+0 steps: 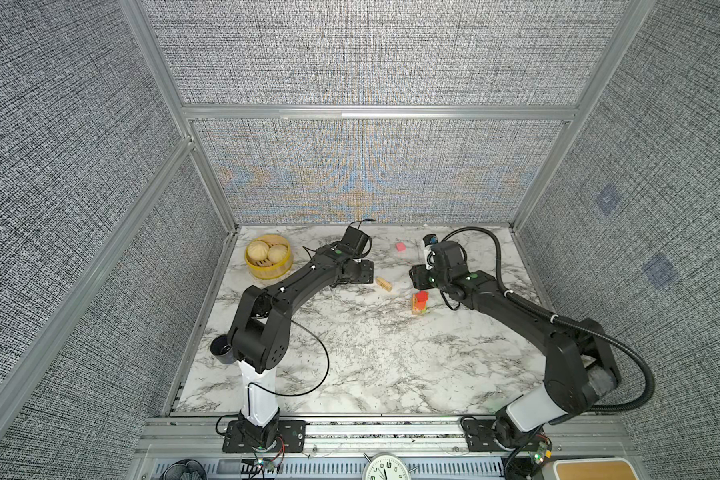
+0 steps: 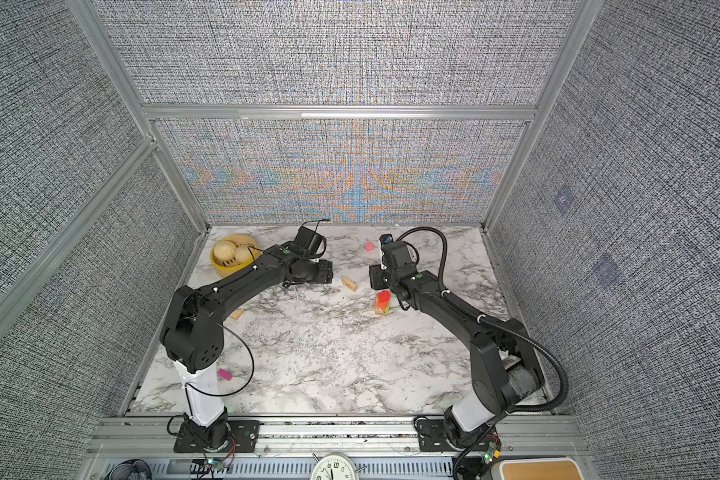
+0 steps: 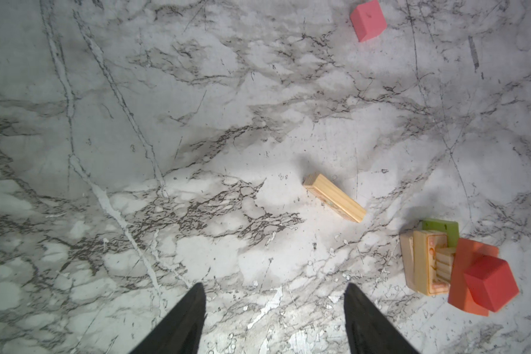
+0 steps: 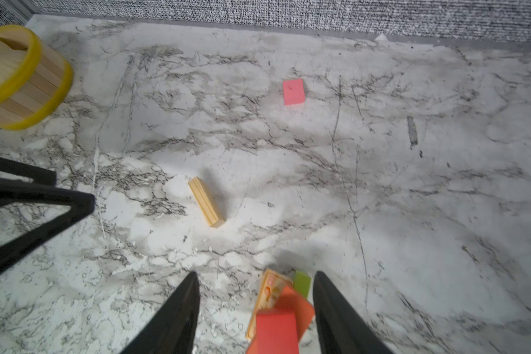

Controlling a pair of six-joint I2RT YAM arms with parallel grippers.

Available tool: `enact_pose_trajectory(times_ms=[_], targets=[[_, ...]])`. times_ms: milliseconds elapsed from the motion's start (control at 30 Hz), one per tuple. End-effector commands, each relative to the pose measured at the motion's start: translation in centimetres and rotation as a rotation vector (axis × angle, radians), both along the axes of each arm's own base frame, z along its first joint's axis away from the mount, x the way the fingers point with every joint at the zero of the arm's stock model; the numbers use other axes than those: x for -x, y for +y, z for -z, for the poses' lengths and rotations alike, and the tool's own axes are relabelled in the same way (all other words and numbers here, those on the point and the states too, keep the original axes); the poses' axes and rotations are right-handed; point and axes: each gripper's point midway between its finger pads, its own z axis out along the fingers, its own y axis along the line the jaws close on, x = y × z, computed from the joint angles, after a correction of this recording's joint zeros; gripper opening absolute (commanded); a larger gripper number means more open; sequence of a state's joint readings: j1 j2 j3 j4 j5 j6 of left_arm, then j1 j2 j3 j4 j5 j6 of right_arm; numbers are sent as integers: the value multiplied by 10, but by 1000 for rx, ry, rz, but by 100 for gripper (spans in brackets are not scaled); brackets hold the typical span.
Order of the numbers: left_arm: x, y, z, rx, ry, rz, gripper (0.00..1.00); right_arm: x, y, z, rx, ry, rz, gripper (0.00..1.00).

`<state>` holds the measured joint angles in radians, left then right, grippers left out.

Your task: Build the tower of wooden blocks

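the tan bar [image 3: 334,197] lies flat near the tower [image 1: 420,302], on the side of the left gripper [image 3: 274,285], ahead of its open, empty fingers, long axis skewed to them. the right gripper [image 4: 255,272] stands parted over the tower, gripping nothing.

Bamboo steamer [image 1: 267,273], dark mug [image 1: 220,348], clock [image 1: 385,468]

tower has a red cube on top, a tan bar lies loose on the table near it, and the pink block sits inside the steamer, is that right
Not quite. The pink block is not in the steamer. The right wrist view shows it lying alone on the bare table, well apart from the steamer. The rest holds: a red cube tops the tower, and the tan bar lies loose near it.
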<state>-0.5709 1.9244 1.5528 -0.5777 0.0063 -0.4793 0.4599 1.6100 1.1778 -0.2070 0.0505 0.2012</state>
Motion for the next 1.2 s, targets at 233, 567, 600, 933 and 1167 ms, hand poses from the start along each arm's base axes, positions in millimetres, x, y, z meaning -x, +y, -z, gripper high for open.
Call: enact_pose_trajectory(times_ms=[233, 567, 600, 933, 1167], targets=[[13, 39, 9, 51, 18, -112, 74, -17, 55, 34, 58, 288, -298, 50], [38, 67, 30, 83, 20, -187, 75, -19, 76, 78, 100, 405, -387, 50], [39, 69, 30, 81, 19, -191, 75, -17, 78, 83, 106, 418, -394, 50], [51, 82, 29, 75, 9, -214, 75, -19, 89, 113, 143, 462, -403, 50], [55, 86, 28, 62, 10, -216, 75, -27, 88, 114, 157, 439, -379, 48]])
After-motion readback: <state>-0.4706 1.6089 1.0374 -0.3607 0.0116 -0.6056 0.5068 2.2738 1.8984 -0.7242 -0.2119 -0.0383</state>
